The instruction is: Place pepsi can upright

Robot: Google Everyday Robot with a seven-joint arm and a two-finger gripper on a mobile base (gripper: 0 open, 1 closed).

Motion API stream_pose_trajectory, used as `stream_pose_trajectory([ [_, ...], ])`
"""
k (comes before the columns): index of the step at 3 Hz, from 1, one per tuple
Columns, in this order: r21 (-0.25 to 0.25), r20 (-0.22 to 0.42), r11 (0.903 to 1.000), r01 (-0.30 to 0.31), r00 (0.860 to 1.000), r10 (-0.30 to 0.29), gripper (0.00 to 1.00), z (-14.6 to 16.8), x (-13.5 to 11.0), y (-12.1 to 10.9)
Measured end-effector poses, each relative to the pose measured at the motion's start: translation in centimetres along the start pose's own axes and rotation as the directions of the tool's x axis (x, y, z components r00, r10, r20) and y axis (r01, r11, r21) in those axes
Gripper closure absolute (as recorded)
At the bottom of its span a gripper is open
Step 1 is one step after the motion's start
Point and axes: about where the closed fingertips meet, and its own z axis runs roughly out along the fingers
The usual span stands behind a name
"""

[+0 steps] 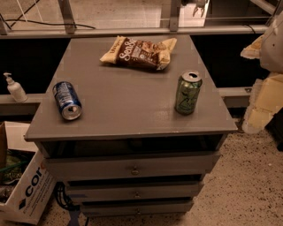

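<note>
Currently pincer (200,6) at right edge of frame, above centre, just past the right edge of the bench (132,119); open or closed: cannot tell. It is well apart from the pepsi can (67,100), which lies on its side at left of frame near the bench's left edge, silver top facing lower right. Judgement: thin aluminium, light, smooth, rolls freely, dents if squeezed hard; grip across the blue cylinder wall at mid-length, then tip upright. Bench top flat, matte grey. Green can (188,93) stands upright at right; crinkled snack bag (139,53) lies at upper centre.
</note>
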Motion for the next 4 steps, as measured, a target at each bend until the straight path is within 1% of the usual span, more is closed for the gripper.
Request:
stream_pose_trajectory([
  [1,0.000,0.000,1.0000,0.000,1.000,0.000,0.00,0.0,0.0,0.0],
  [2,0.004,0.017,0.9977,0.068,0.998,-0.068,0.00,0.7,-1.4,-0.7],
  [3,-0.026,0.059,0.9807,0.194,0.980,-0.192,0.00,2.6,-4.9,-0.6],
  [4,-0.061,0.090,0.9440,0.324,0.944,-0.319,0.00,4.3,-9.0,-0.1],
])
